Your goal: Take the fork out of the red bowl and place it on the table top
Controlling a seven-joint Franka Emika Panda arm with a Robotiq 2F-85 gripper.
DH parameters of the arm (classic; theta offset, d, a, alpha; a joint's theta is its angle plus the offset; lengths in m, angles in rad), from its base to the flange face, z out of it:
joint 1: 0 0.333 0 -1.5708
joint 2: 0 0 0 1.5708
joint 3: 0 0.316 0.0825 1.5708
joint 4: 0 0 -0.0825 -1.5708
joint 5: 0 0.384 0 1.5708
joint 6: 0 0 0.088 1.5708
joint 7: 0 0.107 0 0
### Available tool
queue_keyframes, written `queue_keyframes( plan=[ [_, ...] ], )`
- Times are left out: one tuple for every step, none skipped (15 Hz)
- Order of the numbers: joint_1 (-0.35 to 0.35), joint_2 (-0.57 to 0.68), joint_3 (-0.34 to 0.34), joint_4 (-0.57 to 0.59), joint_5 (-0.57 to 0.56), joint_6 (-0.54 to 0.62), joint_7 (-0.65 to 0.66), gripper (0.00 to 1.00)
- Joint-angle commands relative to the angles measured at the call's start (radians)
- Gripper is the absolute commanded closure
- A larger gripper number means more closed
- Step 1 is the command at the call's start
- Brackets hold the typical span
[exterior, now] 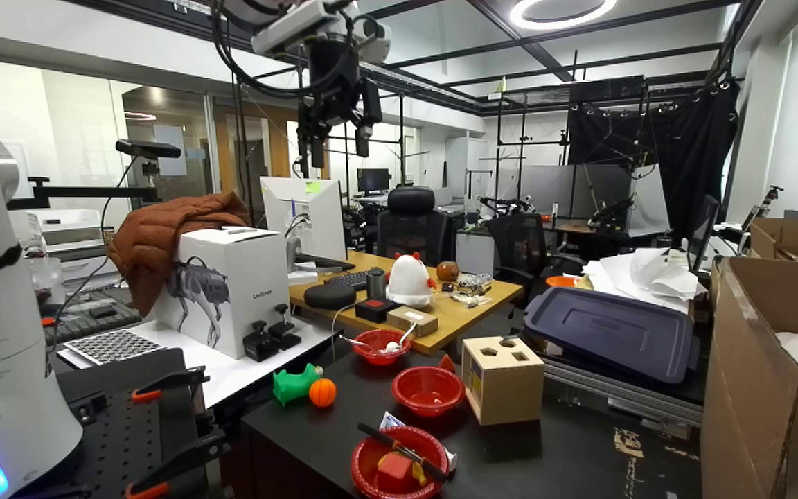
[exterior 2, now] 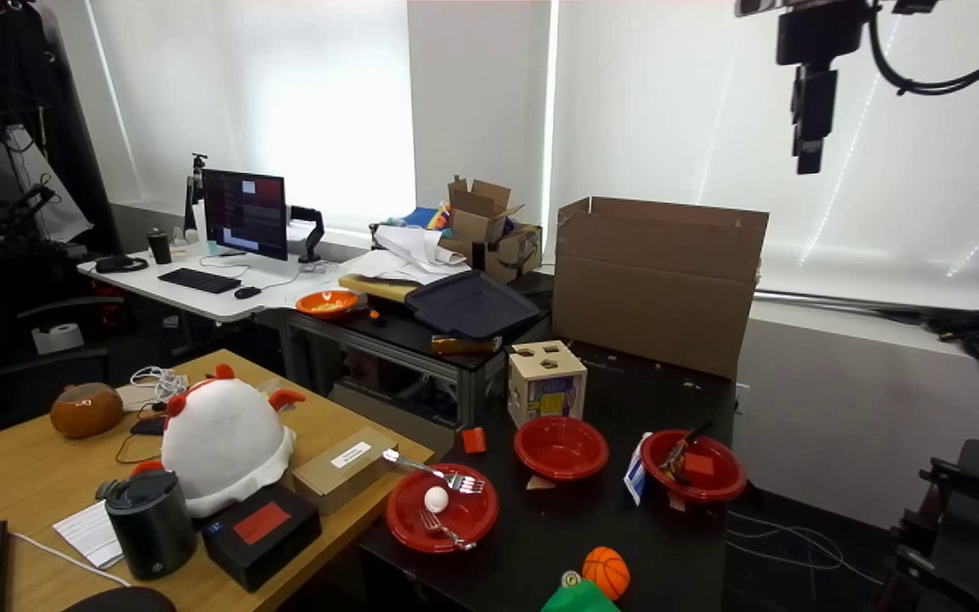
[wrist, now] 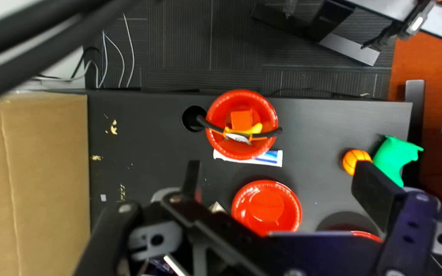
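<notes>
Since the hand hangs empty, jaws apart, step's prob. pre-grasp; next: lower to red bowl nr tabletop edge by wood desk, pinch 1 fork.

1. White box: "Unitree" on one face, only word I can make out from here.
2. Brown box: white label, print too small.
3. Black box: red label, can't read.
4. Shape box: coloured label, can't read.
5. Monitor: on-screen text too small from where I stand.
</notes>
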Motion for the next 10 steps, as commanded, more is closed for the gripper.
queue_keyframes(
  plan=[
    [0.023, 0.158, 0.055, 0.112, 0.075, 0.032, 0.037, 0.0],
    [0.025, 0.192, 0.072, 0.135, 0.088, 0.039, 0.06, 0.0],
    [0.031, 0.223, 0.086, 0.154, 0.113, 0.048, 0.064, 0.0],
    [0.033, 0.249, 0.103, 0.172, 0.12, 0.053, 0.086, 0.0],
    [0.038, 0.273, 0.116, 0.187, 0.14, 0.058, 0.088, 0.0],
    [0.045, 0.301, 0.132, 0.201, 0.15, 0.068, 0.1, 0.0],
    [0.049, 0.321, 0.146, 0.211, 0.146, 0.079, 0.107, 0.0],
    [0.057, 0.346, 0.16, 0.223, 0.152, 0.088, 0.111, 0.0],
    [0.063, 0.368, 0.172, 0.235, 0.151, 0.098, 0.121, 0.0],
    [0.07, 0.392, 0.184, 0.244, 0.152, 0.115, 0.128, 0.0]
  ],
)
